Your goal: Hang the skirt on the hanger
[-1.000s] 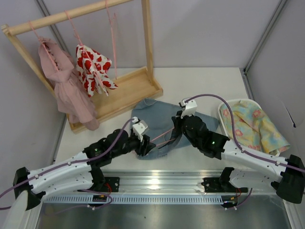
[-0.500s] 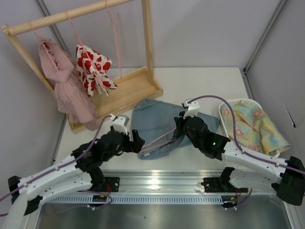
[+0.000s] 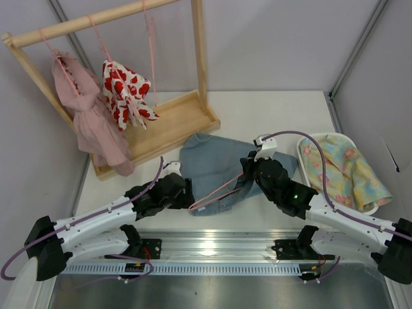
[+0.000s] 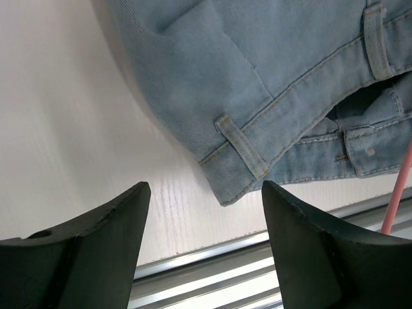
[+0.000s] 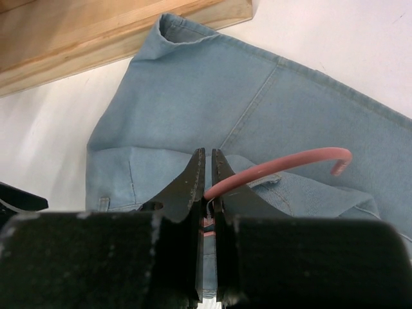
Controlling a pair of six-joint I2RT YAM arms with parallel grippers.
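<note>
The light blue denim skirt [image 3: 215, 164] lies flat on the table between the arms, with its waistband toward the near edge. The thin pink hanger [image 3: 215, 192] lies across the waistband. My right gripper [image 3: 246, 175] is shut on the hanger's neck. In the right wrist view the hook [image 5: 283, 164] curves out to the right of the closed gripper [image 5: 207, 152], above the skirt [image 5: 212, 90]. My left gripper [image 3: 188, 195] is open and holds nothing. It sits at the skirt's waistband corner [image 4: 238, 161]. The corner reaches into its gap [image 4: 206, 185], and a bit of hanger [image 4: 398, 193] shows at the right.
A wooden clothes rack [image 3: 161, 122] stands at the back left. On it hang a pale pink dress [image 3: 90, 122], a white garment with red hearts [image 3: 125, 93] and a spare pink hanger [image 3: 152, 58]. A white basket [image 3: 302, 145] holding floral cloth is at the right. A metal rail [image 3: 212, 244] runs along the near edge.
My left gripper has opened and drawn back to the skirt's waistband corner, a little to the left. The right gripper has shifted slightly right with the hanger.
</note>
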